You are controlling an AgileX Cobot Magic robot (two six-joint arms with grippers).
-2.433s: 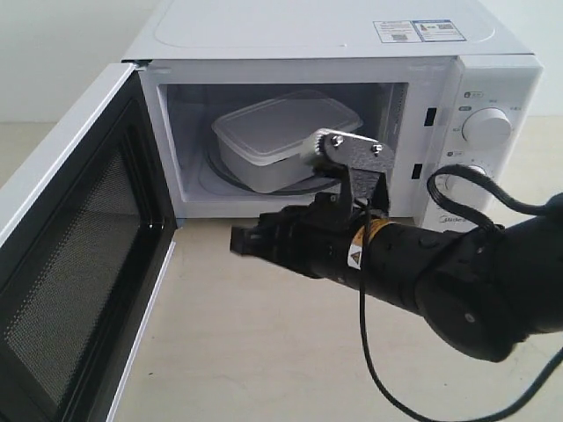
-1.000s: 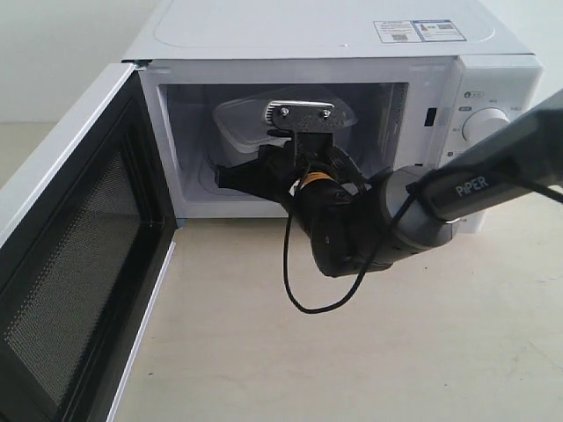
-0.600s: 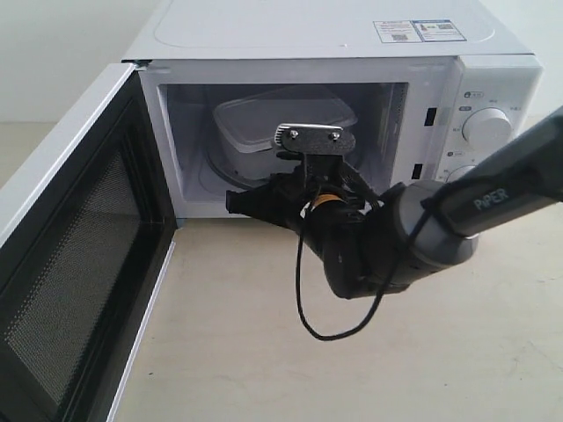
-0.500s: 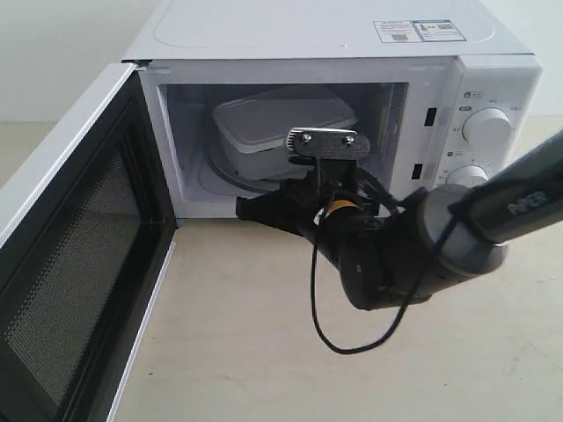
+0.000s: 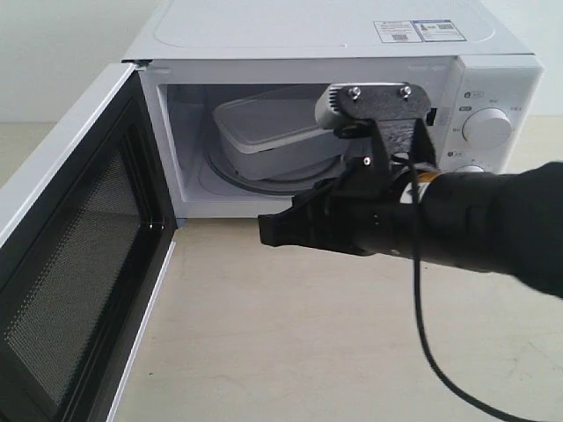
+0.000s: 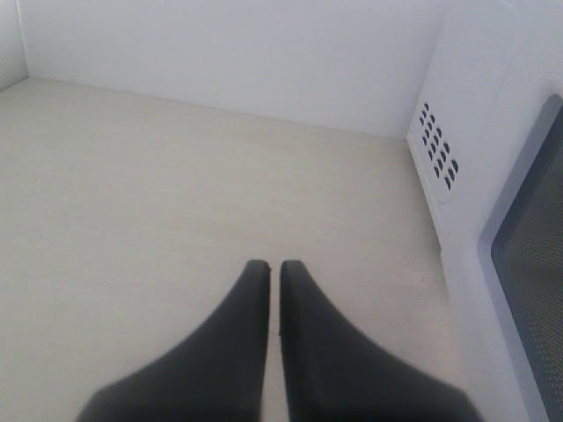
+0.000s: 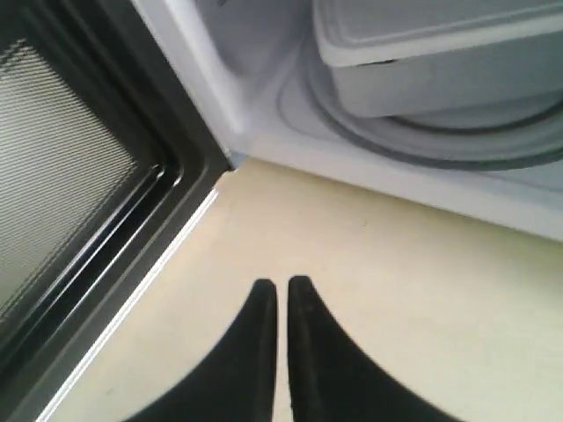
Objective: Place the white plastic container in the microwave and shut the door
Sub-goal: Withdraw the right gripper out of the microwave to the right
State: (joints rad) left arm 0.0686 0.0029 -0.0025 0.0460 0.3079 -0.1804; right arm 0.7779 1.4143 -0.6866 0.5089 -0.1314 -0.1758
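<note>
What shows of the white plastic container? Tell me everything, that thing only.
The white plastic container is a shallow rectangular tub of translucent white plastic with rounded corners, and a flat rimmed lid is on it. It sits upright and level on the glass turntable inside the microwave, turned at an angle to the cavity walls. In the exterior view the arm hides its right end. Only the turntable touches it. The right gripper is outside the cavity, apart from it.

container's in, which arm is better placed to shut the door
Probably left. The left gripper sits beside the door, at its outer mesh face, ready to push. The right gripper faces the microwave opening from the door's inner side.
</note>
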